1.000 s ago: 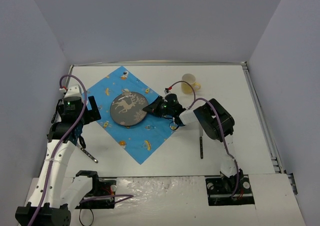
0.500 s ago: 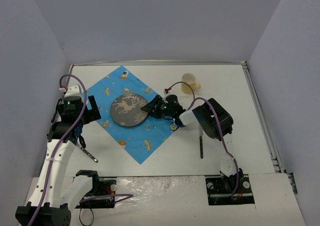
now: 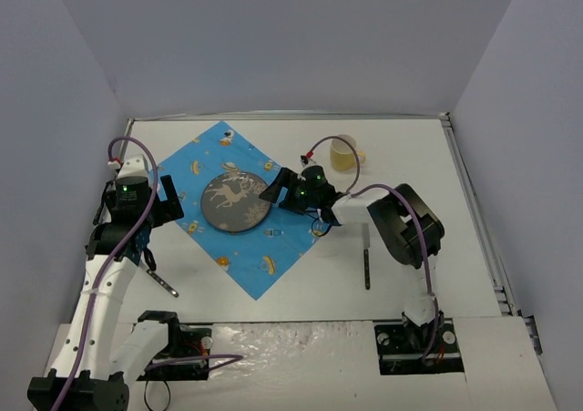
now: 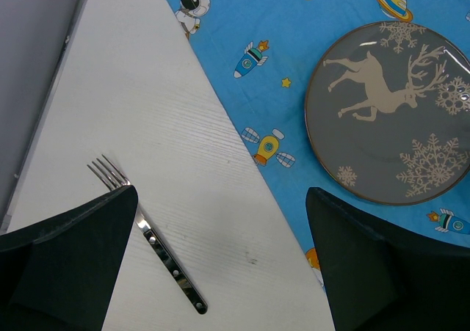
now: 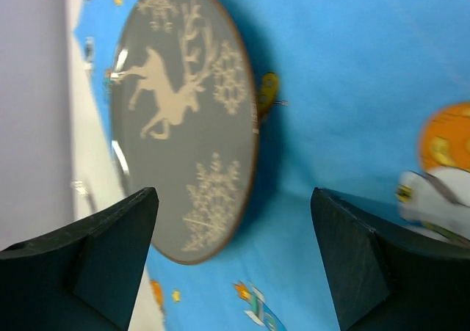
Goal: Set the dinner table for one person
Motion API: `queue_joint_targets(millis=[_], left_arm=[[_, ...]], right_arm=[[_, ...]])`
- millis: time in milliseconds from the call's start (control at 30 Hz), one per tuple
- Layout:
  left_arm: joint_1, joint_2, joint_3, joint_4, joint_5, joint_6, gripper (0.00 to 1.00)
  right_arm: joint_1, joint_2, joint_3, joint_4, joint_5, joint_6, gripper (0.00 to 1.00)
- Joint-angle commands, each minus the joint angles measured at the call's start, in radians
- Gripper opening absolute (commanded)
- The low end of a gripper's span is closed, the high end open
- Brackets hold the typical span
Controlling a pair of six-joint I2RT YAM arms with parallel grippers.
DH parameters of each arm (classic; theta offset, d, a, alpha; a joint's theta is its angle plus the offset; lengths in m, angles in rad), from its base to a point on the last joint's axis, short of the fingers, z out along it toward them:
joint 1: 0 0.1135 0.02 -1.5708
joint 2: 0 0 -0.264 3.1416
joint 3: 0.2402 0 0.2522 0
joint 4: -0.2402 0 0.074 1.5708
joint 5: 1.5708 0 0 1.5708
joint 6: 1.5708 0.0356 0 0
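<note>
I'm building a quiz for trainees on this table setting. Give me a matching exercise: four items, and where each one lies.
1 plate
2 fork
3 cup
4 dark utensil

A table, left of the blue cloth
B table, far side
C on the cloth
D table, right of the cloth, near side

Pairs: 1-C, 2-A, 3-B, 4-D

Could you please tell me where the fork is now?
In the top view the fork lies on the white table at the left, just off the near-left edge of the blue cloth.
</note>
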Motion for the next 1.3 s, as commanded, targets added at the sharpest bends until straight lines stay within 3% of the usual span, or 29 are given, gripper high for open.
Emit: queue_joint_targets(millis=[0,300,500,900,1267], left_arm=[[-0.004,-0.012,0.014,0.038,-0.021,0.012,0.97],[-0.004,-0.007,0.015,0.038,-0.011,0.01,0.97],[-0.004,-0.002,0.015,0.038,-0.008,0.01,0.97],[-0.004,0.006,0.015,0.037,-0.007,0.01,0.97],[-0.004,0.006,0.016,0.038,0.002,0.007,0.97]], right_arm=[[-0.011,-0.157,-0.004,-0.241,0.176,-0.228,0.82],[-0.188,-0.439,0.096,-0.65,0.259,-0.691,0.8],[-0.316,-0.457,0.179,-0.71,0.277,-0.89,0.74],[-0.437,-0.2,0.462,-0.77,0.252,-0.982,0.49],[-0.437,-0.048,0.641,-0.775,0.179,-0.978,0.47]])
